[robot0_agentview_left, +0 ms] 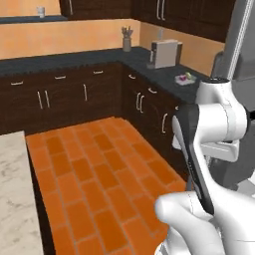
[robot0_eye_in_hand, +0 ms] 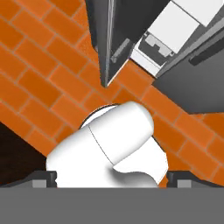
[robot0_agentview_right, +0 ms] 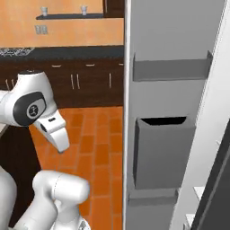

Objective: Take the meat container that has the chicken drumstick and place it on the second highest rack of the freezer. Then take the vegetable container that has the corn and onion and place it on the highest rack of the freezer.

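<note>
The freezer (robot0_agentview_right: pixel 175 112) stands at the right of the right base view with its door swung open — the grey inner face of the door carries shelf bins, one narrow up high and one deep below it. In the hand view the camera looks straight down at the orange brick floor (robot0_eye_in_hand: pixel 39 78); the door shows edge-on as a thin dark slab, and the white interior of the freezer (robot0_eye_in_hand: pixel 175 30) lies beside it.

In the left base view a white tray (robot0_agentview_left: pixel 185 78) sits on the dark counter (robot0_agentview_left: pixel 89 57) along the right wall, well apart from the arm. A small purple onion (robot0_agentview_left: pixel 189 76) rests in it; the tray is too small to read a long axis or anything else inside.

Gripper: only its outer corners show at the hand view's bottom edge, so whether the jaws are apart or together — cannot tell.
</note>
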{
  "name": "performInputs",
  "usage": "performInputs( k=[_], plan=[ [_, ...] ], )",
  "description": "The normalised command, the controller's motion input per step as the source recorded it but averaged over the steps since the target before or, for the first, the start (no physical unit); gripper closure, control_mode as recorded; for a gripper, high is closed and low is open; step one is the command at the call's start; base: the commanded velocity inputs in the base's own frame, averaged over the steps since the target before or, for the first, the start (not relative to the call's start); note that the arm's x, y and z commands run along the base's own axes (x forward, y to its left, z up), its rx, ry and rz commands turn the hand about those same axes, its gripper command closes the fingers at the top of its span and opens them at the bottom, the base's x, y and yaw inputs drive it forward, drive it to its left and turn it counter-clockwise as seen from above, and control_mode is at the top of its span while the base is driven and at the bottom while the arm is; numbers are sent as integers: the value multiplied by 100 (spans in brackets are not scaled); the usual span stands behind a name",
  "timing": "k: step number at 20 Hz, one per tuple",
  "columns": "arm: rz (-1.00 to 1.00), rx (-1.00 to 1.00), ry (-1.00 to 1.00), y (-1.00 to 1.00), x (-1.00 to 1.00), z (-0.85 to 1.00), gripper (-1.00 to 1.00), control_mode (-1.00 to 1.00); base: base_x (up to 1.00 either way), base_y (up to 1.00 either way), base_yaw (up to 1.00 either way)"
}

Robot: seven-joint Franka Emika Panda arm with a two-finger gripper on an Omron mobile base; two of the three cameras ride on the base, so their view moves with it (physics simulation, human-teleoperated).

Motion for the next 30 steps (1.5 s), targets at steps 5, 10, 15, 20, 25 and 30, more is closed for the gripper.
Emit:
performInputs(
  k=[5, 10, 15, 20, 25, 30],
  plan=[
    [0, 0, 0, 0, 0, 0, -100, 100, 90, 57, 41],
    [0, 0, 0, 0, 0, 0, -100, 100, 100, 19, -13],
    [0, 0, 0, 0, 0, 0, -100, 100, 100, 7, -22],
    [0, 0, 0, 0, 0, 0, -100, 100, 100, 0, -33],
    [0, 0, 0, 0, 0, 0, -100, 100, 100, 0, -47],
    [0, 0, 0, 0, 0, 0, -100, 100, 100, 0, -50]
  ],
)
